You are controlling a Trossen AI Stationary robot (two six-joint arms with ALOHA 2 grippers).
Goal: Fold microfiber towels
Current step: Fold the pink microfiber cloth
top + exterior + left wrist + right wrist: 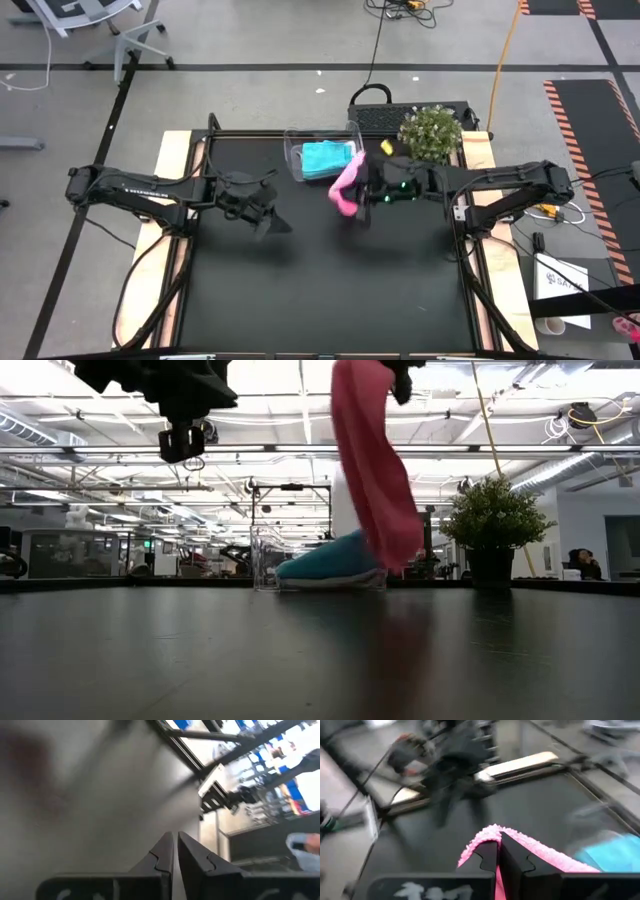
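1. Above the bare black table [300, 300], near its middle, the pink microfiber towel [346, 186] hangs from the right gripper [360, 196], whose fingers are pressed together on one edge of it; the low view shows the cloth drooping in a long limp strip with its lower end clear of the table.
2. Judged from that drape, the towel is light, soft and floppy with no stiffness of its own, so it will sag and twist from a single pinch. A second hold on a neighbouring corner of the same edge looks the best way to spread it flat before folding.
3. Left of the towel and apart from it, the left gripper [268, 216] is held above the table with its fingers nearly together and nothing between them. Its arm reaches in from the left edge, wrist angled toward the cloth.
4. Farther back, the teal towel [327, 159] lies folded inside the clear plastic tub [293, 160] by the far edge.
5. Beside the tub stands a small potted plant [431, 133].
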